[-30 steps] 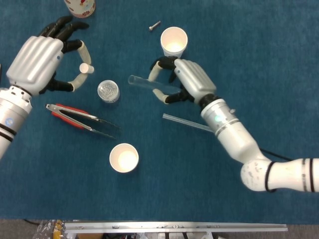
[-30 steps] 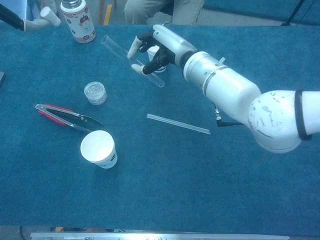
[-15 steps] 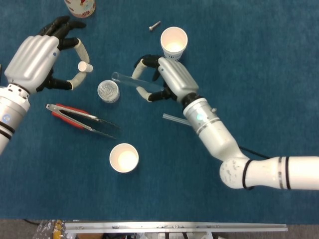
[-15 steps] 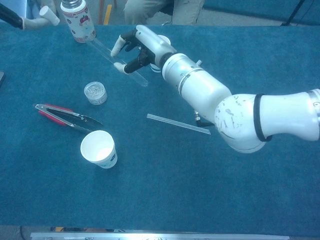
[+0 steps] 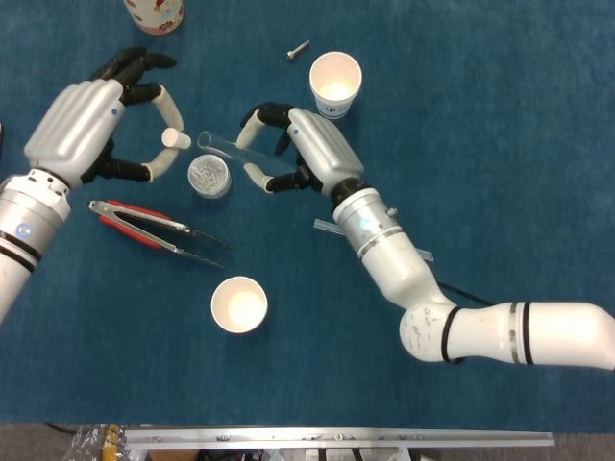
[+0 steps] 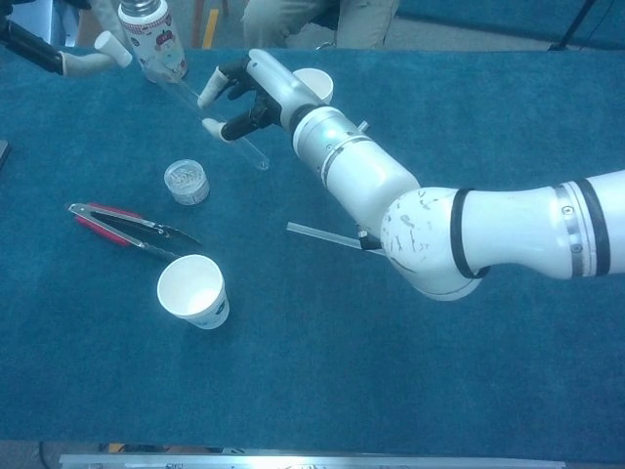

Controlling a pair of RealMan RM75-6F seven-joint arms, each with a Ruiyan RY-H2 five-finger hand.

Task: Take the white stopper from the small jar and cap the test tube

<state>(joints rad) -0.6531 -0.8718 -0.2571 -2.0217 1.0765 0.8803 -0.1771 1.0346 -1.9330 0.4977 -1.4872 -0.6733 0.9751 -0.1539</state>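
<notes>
My left hand [image 5: 91,125] pinches the white stopper [image 5: 176,138] between thumb and a finger, above the table. In the chest view the stopper [image 6: 114,49] shows at the top left, only my fingertips around it. My right hand [image 5: 300,152] grips the clear test tube [image 5: 235,154] around its middle. The tube's open mouth points left, a short gap from the stopper. The tube [image 6: 220,125] slants up to the left in the chest view, held by my right hand [image 6: 256,90]. The small jar [image 5: 209,176] stands on the table just below the tube's mouth.
Red-handled tongs [image 5: 154,230] lie left of centre. One paper cup [image 5: 238,303] stands in front, another [image 5: 335,81] behind my right hand. A clear rod [image 6: 347,241] lies under my right forearm. A patterned bottle [image 6: 152,39] and a small screw [image 5: 297,48] are at the back.
My right hand has carried the test tube leftward, its mouth now close to the stopper. My left hand has shifted slightly right with the stopper.
</notes>
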